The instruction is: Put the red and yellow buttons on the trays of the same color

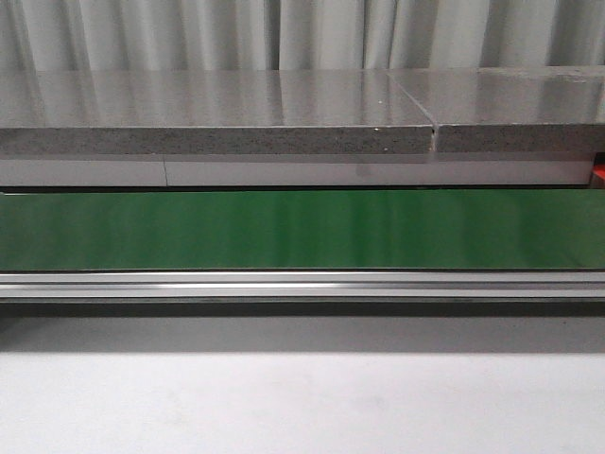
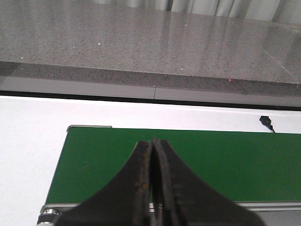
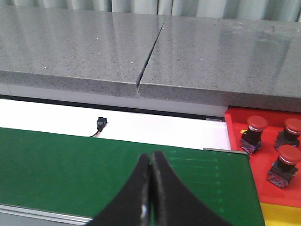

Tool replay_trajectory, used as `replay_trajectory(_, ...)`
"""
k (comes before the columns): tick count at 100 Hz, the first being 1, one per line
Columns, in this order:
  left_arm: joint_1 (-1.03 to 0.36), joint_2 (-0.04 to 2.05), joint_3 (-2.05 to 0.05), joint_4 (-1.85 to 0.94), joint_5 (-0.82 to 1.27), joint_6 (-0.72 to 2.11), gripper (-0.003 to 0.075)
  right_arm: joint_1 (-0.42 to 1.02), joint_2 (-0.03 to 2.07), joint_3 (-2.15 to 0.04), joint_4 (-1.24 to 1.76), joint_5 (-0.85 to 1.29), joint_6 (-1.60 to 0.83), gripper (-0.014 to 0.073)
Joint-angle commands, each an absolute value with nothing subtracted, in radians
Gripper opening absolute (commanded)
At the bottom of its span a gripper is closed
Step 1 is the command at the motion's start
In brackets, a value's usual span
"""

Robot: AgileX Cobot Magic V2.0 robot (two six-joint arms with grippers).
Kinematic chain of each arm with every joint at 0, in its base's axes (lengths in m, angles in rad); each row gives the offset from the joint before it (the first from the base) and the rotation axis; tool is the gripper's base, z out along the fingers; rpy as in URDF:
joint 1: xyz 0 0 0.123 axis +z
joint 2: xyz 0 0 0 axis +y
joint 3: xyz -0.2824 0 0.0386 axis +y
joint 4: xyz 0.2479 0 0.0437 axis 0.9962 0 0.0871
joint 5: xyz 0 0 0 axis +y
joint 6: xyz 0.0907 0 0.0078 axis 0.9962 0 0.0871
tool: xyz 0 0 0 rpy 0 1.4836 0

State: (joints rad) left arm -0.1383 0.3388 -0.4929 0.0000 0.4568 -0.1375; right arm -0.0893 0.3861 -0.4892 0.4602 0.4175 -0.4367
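Observation:
In the right wrist view three red buttons [image 3: 256,133] [image 3: 289,132] [image 3: 283,164] stand upright on the red tray [image 3: 233,129] beyond the end of the green belt [image 3: 70,165]. A strip of the yellow tray [image 3: 282,215] shows below the red one. No yellow button is in view. My right gripper [image 3: 150,155] is shut and empty over the belt, left of the trays. My left gripper [image 2: 152,141] is shut and empty above the belt's other end [image 2: 211,160]. Neither gripper appears in the front view.
The green belt [image 1: 302,229] spans the front view with a metal rail [image 1: 302,284] along its near edge. A grey stone shelf [image 1: 217,118] runs behind it. A small black sensor [image 3: 100,123] [image 2: 266,121] sits on the white surface behind the belt.

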Motion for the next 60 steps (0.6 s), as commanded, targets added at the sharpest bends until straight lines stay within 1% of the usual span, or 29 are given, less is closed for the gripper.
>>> replay_trajectory(1, -0.144, 0.346, -0.522, -0.009, 0.384, -0.140, -0.0019, -0.068, 0.395, -0.515, 0.472, 0.345, -0.446, -0.0067)
replay_trajectory(12, -0.144, 0.346, -0.522, -0.009, 0.384, -0.140, -0.0019, -0.028, 0.394, -0.515, 0.456, 0.342, -0.445, -0.0067)
replay_trajectory(26, -0.144, 0.346, -0.522, -0.009, 0.384, -0.140, -0.0019, 0.031, 0.394, -0.496, 0.363, 0.316, -0.405, -0.0067)
replay_trajectory(42, -0.144, 0.346, -0.522, -0.009, 0.384, -0.140, -0.0019, 0.086, 0.372, -0.403, 0.250, 0.151, -0.241, -0.0067)
replay_trajectory(50, -0.144, 0.346, -0.522, -0.009, 0.384, -0.140, -0.0019, 0.087, 0.372, -0.336, 0.257, 0.059, -0.211, -0.0067)
replay_trajectory(60, -0.144, 0.346, -0.522, -0.009, 0.384, -0.140, -0.0019, 0.087, 0.372, -0.283, 0.268, 0.017, -0.209, -0.0067)
